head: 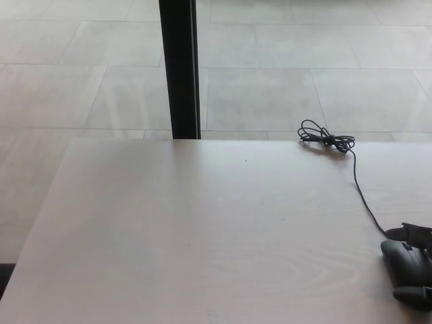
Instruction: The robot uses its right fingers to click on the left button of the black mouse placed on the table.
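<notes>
Black mouse under right hand at right edge of view; fingers over it, grip unclear. Cable trails away beyond hand.

Pale wood-grain table across the lower frame, evenly lit. Beyond its far edge, floor of large light-grey tiles with thin grout lines, softly glossy. Black upright post rising from behind the table's far edge, left of centre.
</notes>
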Robot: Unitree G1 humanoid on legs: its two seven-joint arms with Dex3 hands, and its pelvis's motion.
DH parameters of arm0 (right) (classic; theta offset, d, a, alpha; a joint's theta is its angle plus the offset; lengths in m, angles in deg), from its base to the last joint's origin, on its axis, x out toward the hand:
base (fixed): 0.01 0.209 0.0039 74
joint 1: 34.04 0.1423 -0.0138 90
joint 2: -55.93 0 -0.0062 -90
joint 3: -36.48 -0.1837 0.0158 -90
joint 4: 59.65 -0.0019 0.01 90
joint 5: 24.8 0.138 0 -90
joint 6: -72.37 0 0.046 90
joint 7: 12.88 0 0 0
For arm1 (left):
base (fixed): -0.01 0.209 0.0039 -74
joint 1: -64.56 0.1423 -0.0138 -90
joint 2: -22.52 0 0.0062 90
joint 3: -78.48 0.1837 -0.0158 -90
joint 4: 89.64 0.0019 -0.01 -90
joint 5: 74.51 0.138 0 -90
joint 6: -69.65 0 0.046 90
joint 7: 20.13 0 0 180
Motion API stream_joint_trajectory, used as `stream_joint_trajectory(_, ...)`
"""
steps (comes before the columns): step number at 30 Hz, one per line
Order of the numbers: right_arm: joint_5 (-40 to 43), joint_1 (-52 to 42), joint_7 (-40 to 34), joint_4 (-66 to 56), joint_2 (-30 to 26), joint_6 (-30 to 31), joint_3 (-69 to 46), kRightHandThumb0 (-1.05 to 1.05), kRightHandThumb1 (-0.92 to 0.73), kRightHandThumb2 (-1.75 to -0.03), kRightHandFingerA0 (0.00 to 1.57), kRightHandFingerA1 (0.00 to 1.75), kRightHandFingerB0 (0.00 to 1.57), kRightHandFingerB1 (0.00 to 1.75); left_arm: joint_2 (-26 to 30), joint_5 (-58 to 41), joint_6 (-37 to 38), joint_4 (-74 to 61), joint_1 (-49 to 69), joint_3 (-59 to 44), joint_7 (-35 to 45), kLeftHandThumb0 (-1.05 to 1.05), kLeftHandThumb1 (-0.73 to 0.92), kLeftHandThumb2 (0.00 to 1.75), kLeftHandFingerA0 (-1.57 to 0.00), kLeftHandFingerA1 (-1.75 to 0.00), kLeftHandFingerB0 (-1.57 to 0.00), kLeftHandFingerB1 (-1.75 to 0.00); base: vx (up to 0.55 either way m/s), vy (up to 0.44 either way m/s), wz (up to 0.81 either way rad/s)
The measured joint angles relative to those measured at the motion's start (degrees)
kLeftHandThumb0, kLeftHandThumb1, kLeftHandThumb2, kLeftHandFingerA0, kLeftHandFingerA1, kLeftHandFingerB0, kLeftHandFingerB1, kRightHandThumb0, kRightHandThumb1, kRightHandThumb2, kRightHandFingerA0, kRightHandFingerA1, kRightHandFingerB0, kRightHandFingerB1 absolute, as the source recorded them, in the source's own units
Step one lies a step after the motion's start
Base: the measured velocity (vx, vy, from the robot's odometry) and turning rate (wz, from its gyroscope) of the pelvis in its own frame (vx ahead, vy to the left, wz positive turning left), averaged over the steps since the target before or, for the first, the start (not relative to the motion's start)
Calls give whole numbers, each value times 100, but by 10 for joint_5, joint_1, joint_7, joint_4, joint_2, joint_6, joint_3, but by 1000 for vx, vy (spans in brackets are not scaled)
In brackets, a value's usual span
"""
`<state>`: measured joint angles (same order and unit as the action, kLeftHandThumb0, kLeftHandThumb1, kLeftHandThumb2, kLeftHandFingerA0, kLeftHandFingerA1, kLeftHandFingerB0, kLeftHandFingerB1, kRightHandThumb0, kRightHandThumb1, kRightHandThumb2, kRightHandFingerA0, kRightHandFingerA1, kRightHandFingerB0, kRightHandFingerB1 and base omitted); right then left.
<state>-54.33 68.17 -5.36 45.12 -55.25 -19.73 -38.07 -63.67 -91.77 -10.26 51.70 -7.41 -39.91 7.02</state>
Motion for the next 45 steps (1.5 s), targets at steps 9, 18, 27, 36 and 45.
stream_joint_trajectory(9,-30,-2,-19,10,-1,-9,1,-63,-78,-64,20,48,27,30,4,-5,0,5,-2,-3,2,-53,78,62,-43,-51,-35,-41,0,0,0)
stream_joint_trajectory(18,-39,-3,-25,16,-1,-24,0,-63,-78,-64,22,47,28,30,3,-13,0,5,8,-5,8,-54,77,63,-42,-47,-33,-38,0,0,0)
stream_joint_trajectory(27,-45,-8,-27,15,-1,-38,1,-61,-79,-64,21,48,27,29,4,-15,0,24,4,-6,10,-57,75,62,-44,-52,-36,-42,0,0,0)
stream_joint_trajectory(36,-54,-18,-28,24,-11,-42,-7,-63,-79,-64,22,46,28,30,4,-20,0,9,11,-9,14,-54,77,63,-44,-51,-37,-41,0,0,0)
stream_joint_trajectory(45,-66,-22,-42,29,-11,-52,-3,-64,-82,-64,21,42,26,30,4,-22,0,14,5,-13,20,-55,77,63,-44,-51,-35,-40,0,0,0)
